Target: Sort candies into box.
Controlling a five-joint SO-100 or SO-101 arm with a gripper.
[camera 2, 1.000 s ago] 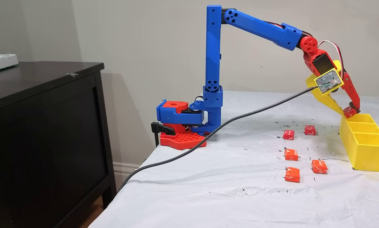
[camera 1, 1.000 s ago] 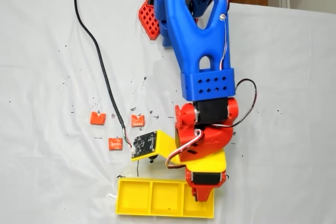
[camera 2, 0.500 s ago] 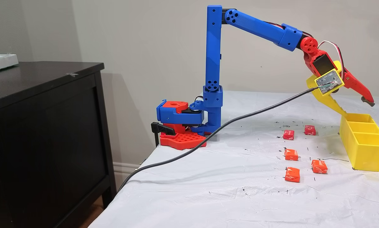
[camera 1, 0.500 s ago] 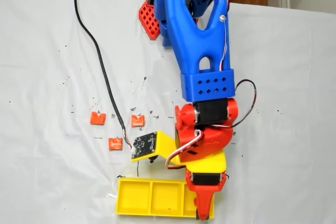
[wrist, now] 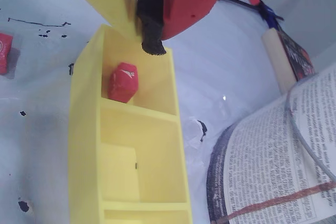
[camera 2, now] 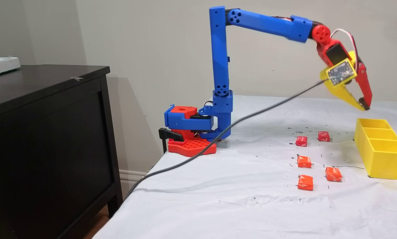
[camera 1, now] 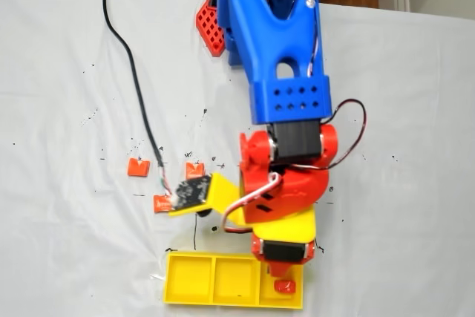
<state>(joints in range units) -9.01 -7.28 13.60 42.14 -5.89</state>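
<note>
Claw w/ tips nearly together, empty, hanging above box, red candy in end compartment

Box cut off at the wrist view's bottom edge; camera bracket motion-blurred.

The box, a long, deep, bright yellow tray with three square compartments, lay flat on the white cloth at the right of the side fixed view. One red candy rested in its end compartment, tilted against the wall. Two red candies and three orange candies lay separated on the cloth left of the box.
</note>
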